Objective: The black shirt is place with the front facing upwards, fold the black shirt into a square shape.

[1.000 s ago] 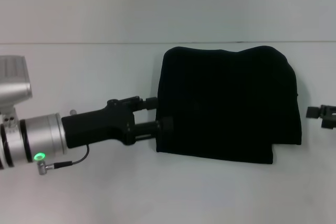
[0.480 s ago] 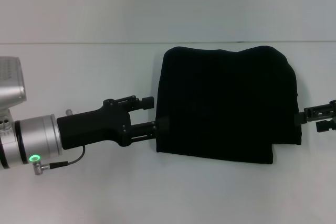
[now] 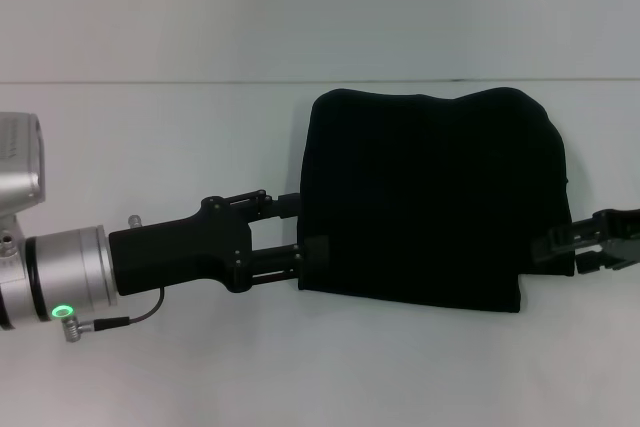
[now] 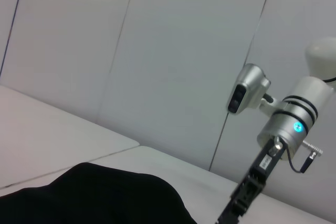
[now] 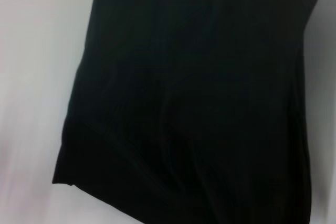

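Black shirt point(image 3: 435, 202) lies on the white worktop point(image 3: 200, 147), right of centre in the head view, folded into a compact near-rectangular block; no chest print shows on its upper face. Far edge is wavy with a dip near the middle; near edge is straighter, with a stepped notch at the near right corner where one layer ends short of another. In the right wrist view the shirt point(image 5: 199, 98) fills most of the frame, a hem band visible along one edge, pale worktop point(image 5: 31, 77) beside it. Left gripper point(image 3: 303, 227) reaches in from the left, well above the worktop, its two fingers apart, one point(image 3: 288, 203) at the shirt's left edge and the other point(image 3: 312, 252) at the near left corner; whether cloth lies between them cannot be told. Right gripper point(image 3: 555, 244) comes in from the right edge and meets the shirt's right side near the notch; its fingers are apart. The left wrist view shows a fold of the shirt point(image 4: 100, 195) and, beyond it, the right arm point(image 4: 286, 124) angled down toward the cloth.
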